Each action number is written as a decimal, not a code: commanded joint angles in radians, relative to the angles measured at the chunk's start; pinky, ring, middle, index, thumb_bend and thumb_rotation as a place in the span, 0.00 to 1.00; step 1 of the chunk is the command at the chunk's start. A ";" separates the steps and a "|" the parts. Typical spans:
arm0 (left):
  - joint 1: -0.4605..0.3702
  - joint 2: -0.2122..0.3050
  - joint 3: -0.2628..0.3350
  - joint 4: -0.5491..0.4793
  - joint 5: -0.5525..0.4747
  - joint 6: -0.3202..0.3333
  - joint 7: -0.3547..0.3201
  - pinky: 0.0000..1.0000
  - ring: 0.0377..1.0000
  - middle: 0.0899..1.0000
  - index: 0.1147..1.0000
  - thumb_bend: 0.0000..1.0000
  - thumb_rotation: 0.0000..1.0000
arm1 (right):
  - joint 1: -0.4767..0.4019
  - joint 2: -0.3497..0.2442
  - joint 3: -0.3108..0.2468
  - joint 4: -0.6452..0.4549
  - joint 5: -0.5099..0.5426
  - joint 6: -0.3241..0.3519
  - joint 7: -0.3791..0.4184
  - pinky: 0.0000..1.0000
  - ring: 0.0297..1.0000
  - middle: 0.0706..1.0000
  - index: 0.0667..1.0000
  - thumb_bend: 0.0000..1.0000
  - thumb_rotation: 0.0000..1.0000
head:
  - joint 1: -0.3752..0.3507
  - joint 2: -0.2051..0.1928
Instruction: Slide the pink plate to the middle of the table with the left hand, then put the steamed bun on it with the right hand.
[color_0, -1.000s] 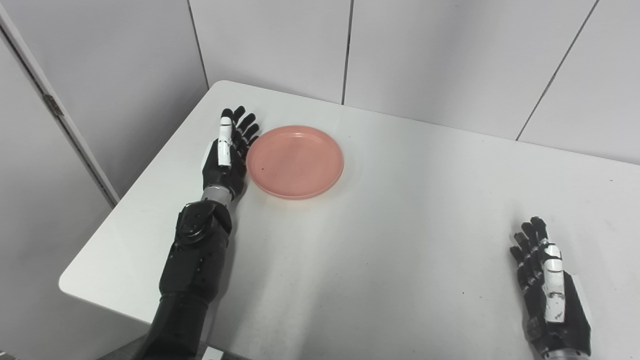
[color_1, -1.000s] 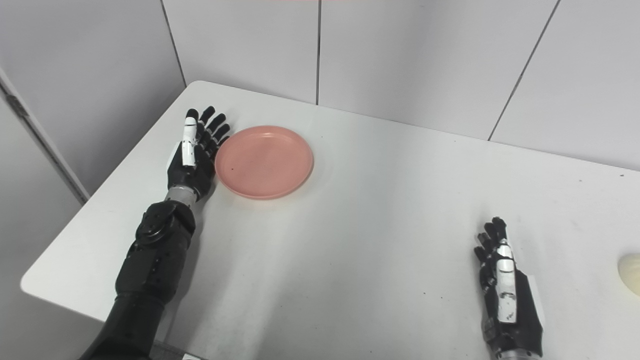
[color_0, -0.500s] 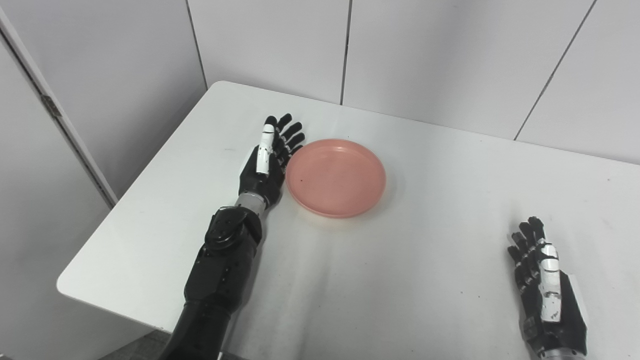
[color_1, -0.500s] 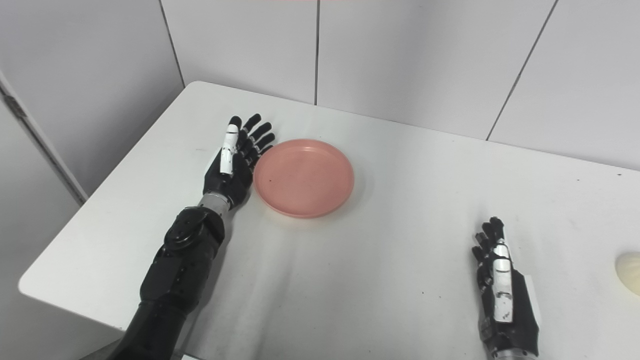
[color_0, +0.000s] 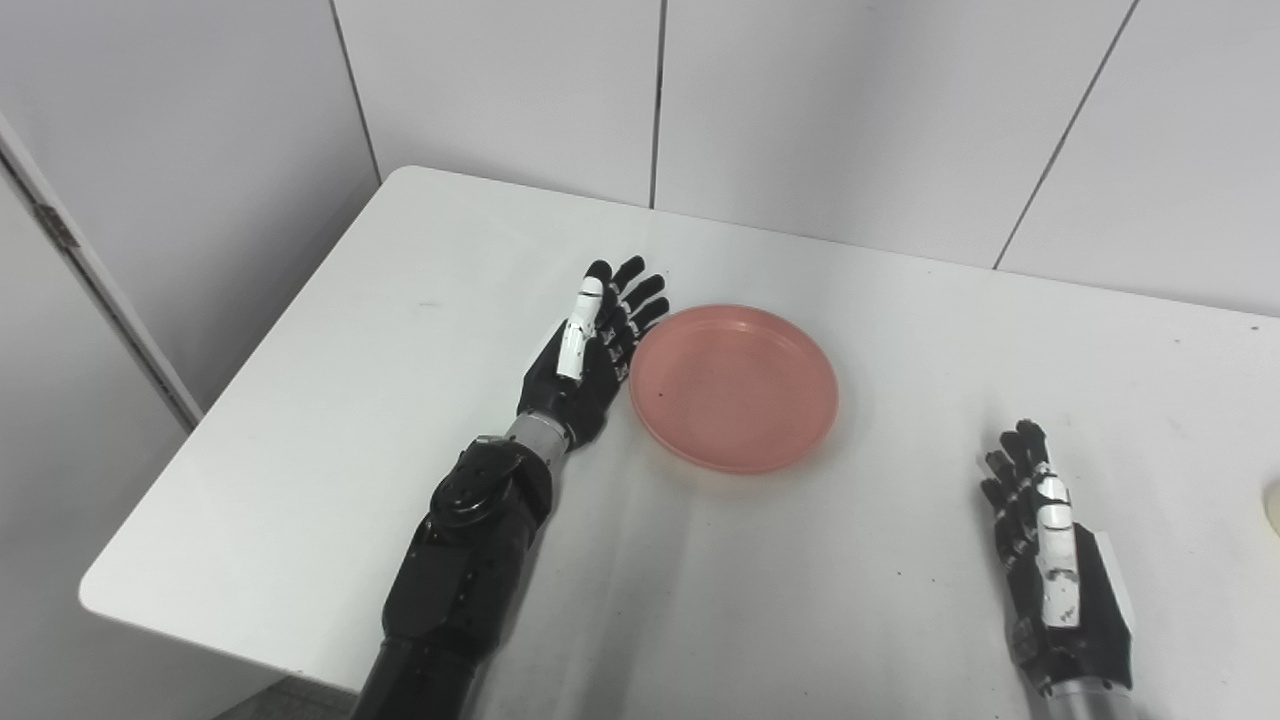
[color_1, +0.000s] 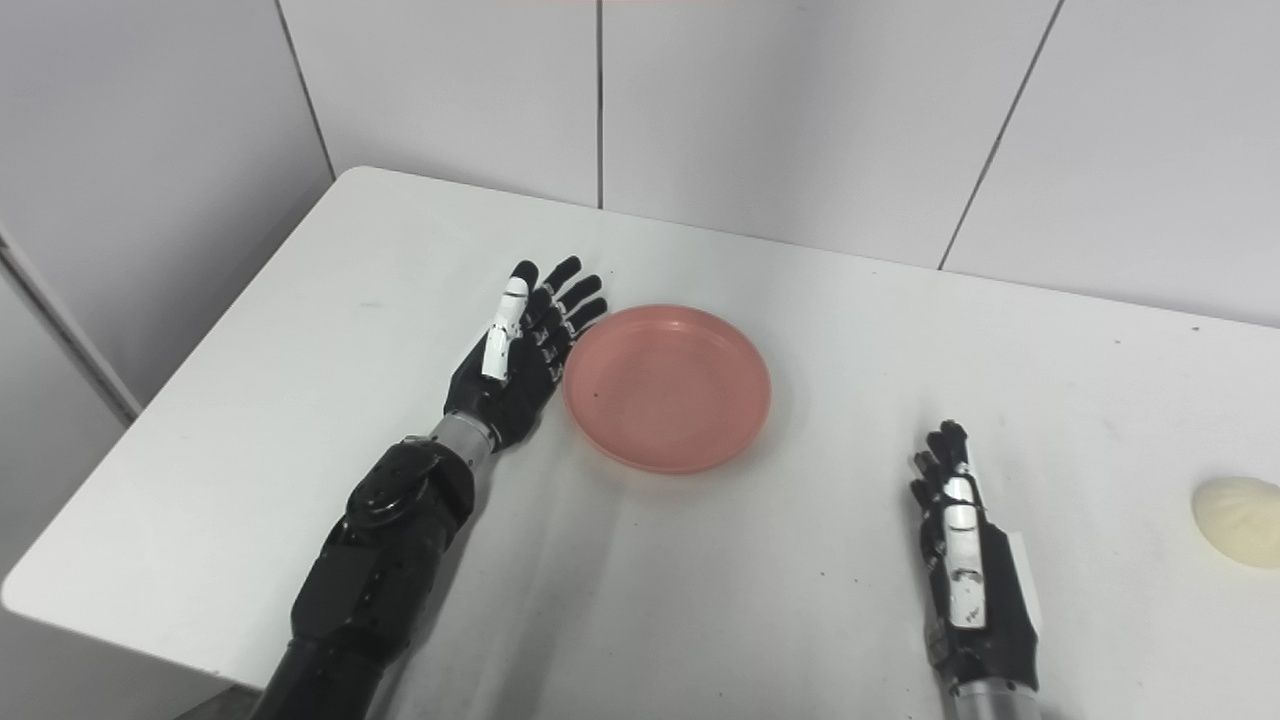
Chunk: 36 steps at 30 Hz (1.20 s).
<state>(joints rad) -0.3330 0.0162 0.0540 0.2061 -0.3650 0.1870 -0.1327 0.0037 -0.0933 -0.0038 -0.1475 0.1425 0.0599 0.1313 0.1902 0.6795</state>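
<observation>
The pink plate (color_0: 735, 388) lies flat on the white table (color_0: 400, 330), left of its middle. My left hand (color_0: 588, 350) stands on edge, open, with its palm side against the plate's left rim. A pale steamed bun (color_1: 1236, 520) rests at the far right of the table, cut off by the frame edge in the left eye view. My right hand (color_1: 968, 570) is open, fingers straight, resting near the front right, well left of the bun and apart from the plate.
Grey wall panels (color_0: 820, 110) stand right behind the table's far edge. The table's left edge and rounded front-left corner (color_0: 100, 595) are well to the left of my left forearm. A bare stretch of tabletop (color_0: 880, 330) lies right of the plate.
My left hand has pushed the pink plate to the right and a little toward me, staying against its left rim. The camera has shifted right, bringing the bun further into view. The right hand stays put.
</observation>
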 joint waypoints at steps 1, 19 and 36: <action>0.025 -0.010 -0.020 0.010 0.007 0.063 -0.015 0.95 0.93 0.93 0.93 0.50 1.00 | -0.002 0.015 0.012 0.000 -0.008 -0.031 0.000 1.00 0.97 0.99 1.00 0.62 0.98 | -0.010 0.002; 0.114 -0.032 -0.091 -0.137 -0.018 0.156 -0.080 0.93 0.91 0.91 0.92 0.50 1.00 | -0.002 0.040 0.034 -0.017 -0.051 0.005 -0.035 1.00 0.97 0.99 1.00 0.57 1.00 | -0.113 0.027; 0.135 -0.014 -0.084 -0.130 -0.036 0.144 -0.115 0.93 0.91 0.91 0.92 0.54 1.00 | -0.006 0.044 0.046 -0.022 -0.061 0.017 -0.057 1.00 0.97 0.98 1.00 0.58 1.00 | -0.169 0.034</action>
<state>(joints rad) -0.2219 -0.0087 -0.0315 0.0566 -0.4060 0.2985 -0.2431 0.0033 -0.0615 0.0324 -0.1538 0.0797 0.0624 0.0652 0.0216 0.7133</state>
